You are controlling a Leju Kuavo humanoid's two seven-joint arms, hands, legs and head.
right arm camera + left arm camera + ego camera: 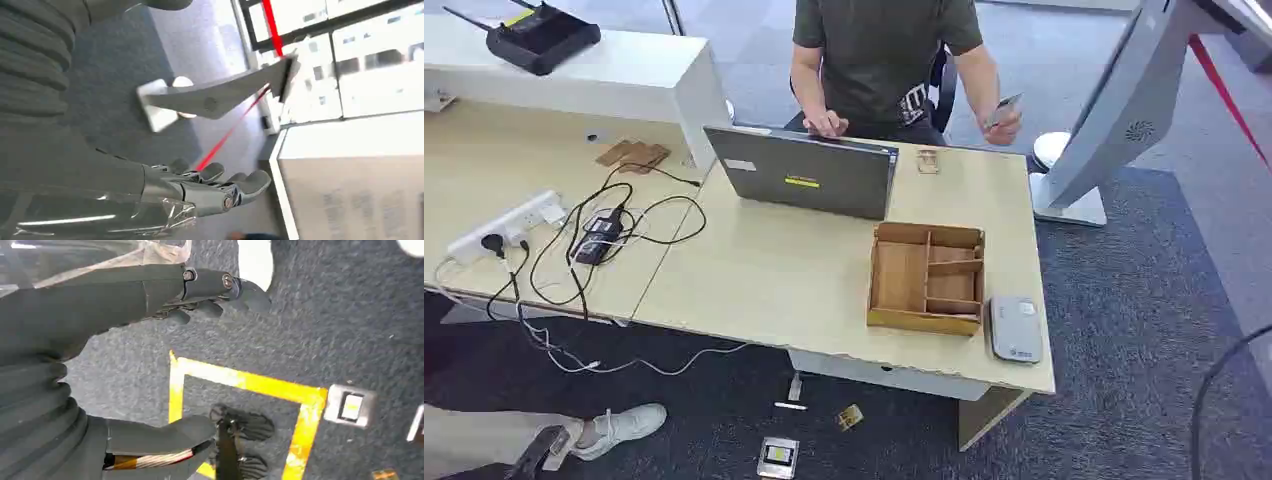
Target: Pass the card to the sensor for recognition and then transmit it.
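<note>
A person sitting behind the desk holds a small grey card (1004,104) up in one hand, past the desk's far right corner. The sensor, a flat grey-white box (1015,327), lies at the desk's near right corner beside a wooden divided tray (924,320). My left hand (100,305) hangs over dark carpet, fingers stretched out and thumb apart, holding nothing. My right hand (200,190) is raised with its fingers extended and nothing in them, beside the white kiosk (215,97).
A grey laptop (804,175) stands mid-desk with its back to me. A power strip (509,222) and tangled cables lie at the left. The kiosk stand (1114,110) rises right of the desk. Small items (777,457) and a person's shoe (624,425) are on the floor.
</note>
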